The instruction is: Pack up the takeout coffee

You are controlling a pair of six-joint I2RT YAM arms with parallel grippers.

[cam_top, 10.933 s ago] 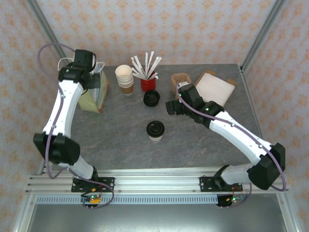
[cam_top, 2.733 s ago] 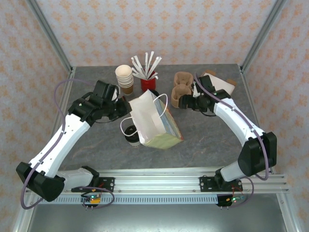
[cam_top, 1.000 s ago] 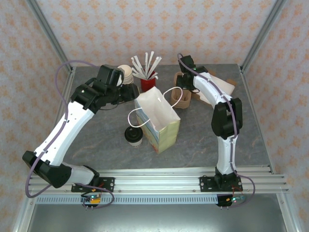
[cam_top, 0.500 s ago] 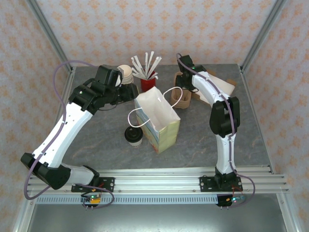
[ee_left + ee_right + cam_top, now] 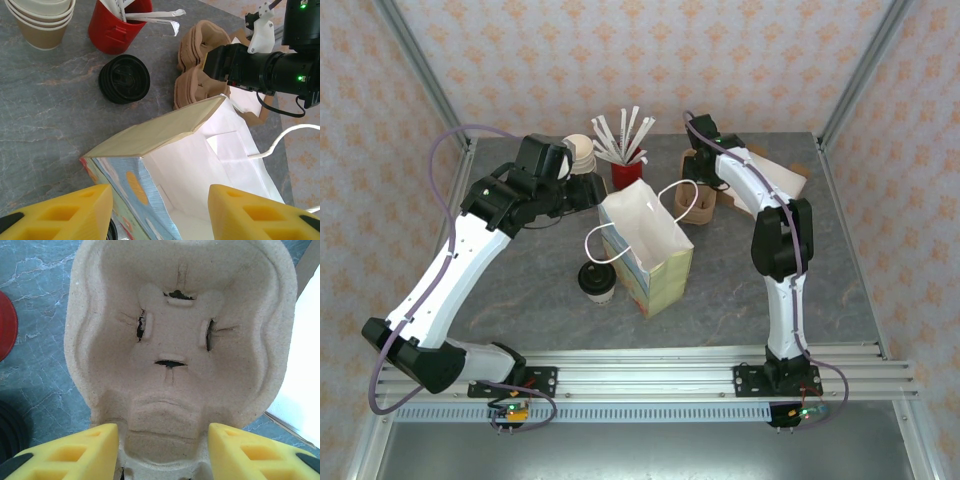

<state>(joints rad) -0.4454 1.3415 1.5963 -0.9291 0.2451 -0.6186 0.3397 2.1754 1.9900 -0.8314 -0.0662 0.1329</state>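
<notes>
The takeout coffee [image 5: 597,282], a small cream cup with a black lid, stands on the grey table just left of the upright paper bag [image 5: 650,250]. The bag's mouth is open, showing its white inside [image 5: 210,150]. My left gripper [image 5: 595,192] hovers open at the bag's back left corner, and its yellow fingers [image 5: 60,212] frame the bag's mouth with nothing held. My right gripper [image 5: 704,180] hangs open over the brown pulp cup carrier [image 5: 175,330], one finger [image 5: 250,452] on each side of its middle.
At the back stand a stack of lidless cups [image 5: 578,152] and a red cup of wrapped straws [image 5: 626,170]. Loose black lids [image 5: 124,79] lie behind the bag. Flat white bags [image 5: 770,180] lie at the back right beside the carrier [image 5: 705,205].
The right wrist has come down and further back over the carrier. The left arm, the bag and the coffee have moved too.
</notes>
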